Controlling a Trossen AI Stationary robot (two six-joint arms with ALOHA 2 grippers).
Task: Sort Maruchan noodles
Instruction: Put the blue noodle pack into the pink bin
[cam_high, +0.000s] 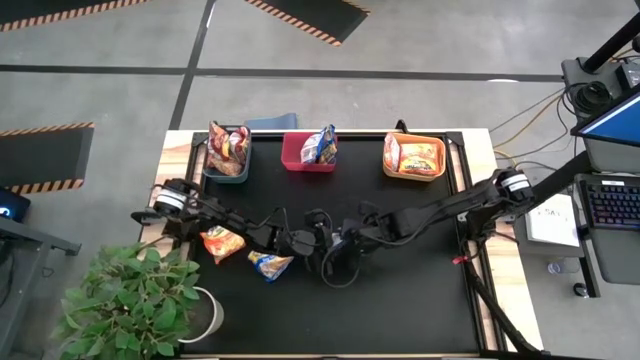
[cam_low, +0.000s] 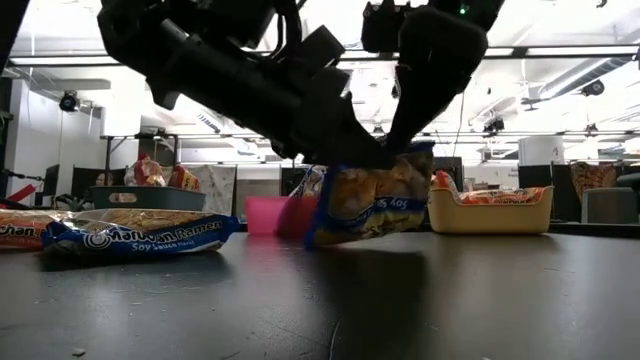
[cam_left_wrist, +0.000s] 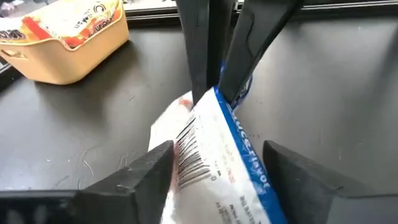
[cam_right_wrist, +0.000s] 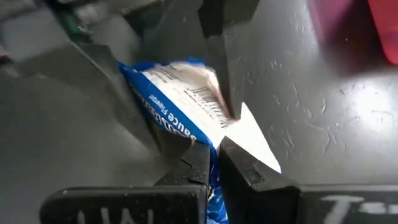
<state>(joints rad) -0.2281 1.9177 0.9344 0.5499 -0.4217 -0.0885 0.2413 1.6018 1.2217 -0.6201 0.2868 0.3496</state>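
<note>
Mid-sort, at what looks like a hand-over between the arms. Pinched by one edge in the fully closed right gripper (cam_right_wrist: 211, 148): a blue-and-yellow crinkly plastic noodle packet (cam_low: 370, 205), hanging low over the black table top (cam_high: 400, 300); touching it or not, cannot tell. Left gripper (cam_left_wrist: 217, 152) spread wide, one finger on each side of that same packet, gripping nothing.

Next, by judgement: draw the left jaws back clear without snagging the wrapper, then carry the packet to the small red plastic bin (cam_high: 294, 160), where a like blue-and-yellow one already lies. Thin edge grip, so slipping or twisting possible.

Count:
- Three bins well beyond both jaws: dark grey rectangular bin (cam_high: 212, 165), the red one, orange rectangular bin (cam_high: 440, 160).
- Two packets loose on the table, beside the left arm: flat orange packet (cam_high: 222, 242) and second blue-and-yellow packet (cam_high: 270, 265).
- One packet in the jaws.
- Binned packets overlapping, too bunched to count surely.
</note>
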